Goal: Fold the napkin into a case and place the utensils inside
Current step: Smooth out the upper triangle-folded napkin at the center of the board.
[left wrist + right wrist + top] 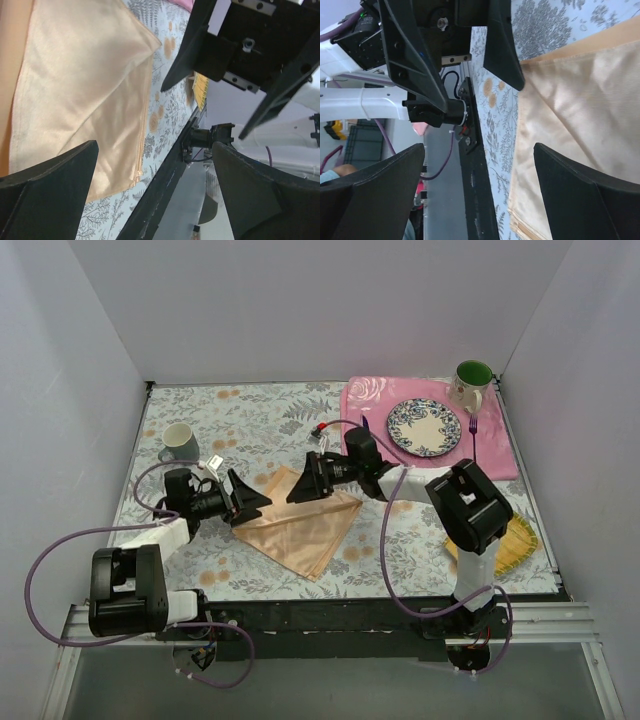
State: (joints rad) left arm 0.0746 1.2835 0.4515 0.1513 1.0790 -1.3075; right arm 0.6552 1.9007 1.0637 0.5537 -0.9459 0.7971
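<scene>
Peach-orange napkin (300, 528), folded over, lies flat on the floral table (250, 415), toward its near edge. Above the cloth's far corner the left gripper (155, 150) and right gripper (479, 150) face each other, both spread wide, holding nothing. What looks like the fork (473, 433) lies on the pink placemat (495, 455) at the far right corner.

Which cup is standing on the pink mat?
The cup with the green inside, beside the plate. The grey-blue cup stands on the flowery tablecloth instead.
</scene>
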